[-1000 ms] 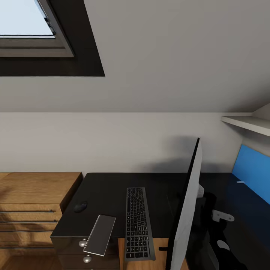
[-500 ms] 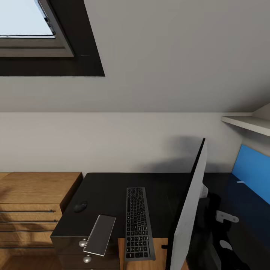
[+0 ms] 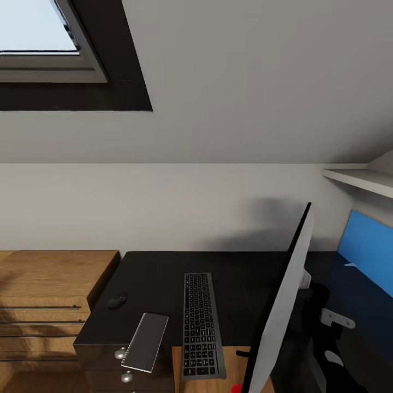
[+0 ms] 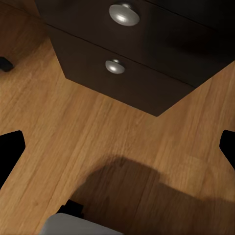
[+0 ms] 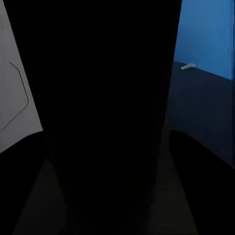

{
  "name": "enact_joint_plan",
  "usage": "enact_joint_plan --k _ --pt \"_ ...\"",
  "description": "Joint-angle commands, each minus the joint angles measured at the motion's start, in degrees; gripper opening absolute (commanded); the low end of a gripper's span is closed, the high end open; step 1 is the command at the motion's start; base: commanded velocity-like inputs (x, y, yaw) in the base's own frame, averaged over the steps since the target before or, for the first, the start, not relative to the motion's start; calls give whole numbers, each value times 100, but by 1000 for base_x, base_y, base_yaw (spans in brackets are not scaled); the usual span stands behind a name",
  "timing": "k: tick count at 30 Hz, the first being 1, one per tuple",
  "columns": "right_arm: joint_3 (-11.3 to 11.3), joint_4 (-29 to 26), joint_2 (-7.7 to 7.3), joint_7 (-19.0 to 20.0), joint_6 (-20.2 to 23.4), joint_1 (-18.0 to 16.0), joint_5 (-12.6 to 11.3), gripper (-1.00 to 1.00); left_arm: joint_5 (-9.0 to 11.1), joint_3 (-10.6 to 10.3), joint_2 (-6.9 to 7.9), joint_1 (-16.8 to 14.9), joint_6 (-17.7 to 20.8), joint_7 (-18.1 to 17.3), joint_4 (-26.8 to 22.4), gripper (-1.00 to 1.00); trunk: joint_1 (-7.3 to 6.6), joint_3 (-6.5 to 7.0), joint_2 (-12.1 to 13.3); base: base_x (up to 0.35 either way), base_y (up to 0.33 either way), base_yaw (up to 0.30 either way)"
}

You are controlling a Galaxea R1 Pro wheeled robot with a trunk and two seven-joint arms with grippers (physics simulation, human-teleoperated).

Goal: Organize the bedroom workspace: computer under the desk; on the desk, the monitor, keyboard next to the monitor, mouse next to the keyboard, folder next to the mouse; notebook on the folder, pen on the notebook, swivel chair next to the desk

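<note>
Keyboard (image 3: pixel 202 325) lying lengthwise on my black counter (image 3: pixel 164 273), notebook (image 3: pixel 146 341) at its left near the front edge, mouse (image 3: pixel 117 300) further left, monitor (image 3: pixel 284 305) tilted edge-on at right, my left claw (image 4: pixel 117 147) fingers apart over wooden floor (image 4: pixel 98 142), right claw state I cannot tell

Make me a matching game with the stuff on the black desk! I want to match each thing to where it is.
Things:
1. mouse
2. notebook
3. keyboard
4. monitor

Places:
A. tilted up on edge, to the right of the keyboard
B. poking over the desk's front edge, above the silver knobs
C. lying flat between notebook and monitor
D. near the desk's left edge, by the wooden dresser

Pairs: 1-D, 2-B, 3-C, 4-A
</note>
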Motion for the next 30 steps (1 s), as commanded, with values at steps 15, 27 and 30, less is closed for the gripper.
enact_joint_plan --k 15,27,30 --pt "-17 2 -72 1 -19 -10 -151 -100 52 -52 6 -8 -33 44 1 100 2 -9 -10 0 0 0" --pt "5 2 -62 6 -48 -10 -146 -100 51 -48 6 -4 -33 44 1 100 2 -9 -10 0 0 0" --pt "8 2 -60 6 -61 -8 -144 -100 46 -48 6 -4 -33 44 1 100 2 -9 -10 0 0 0"
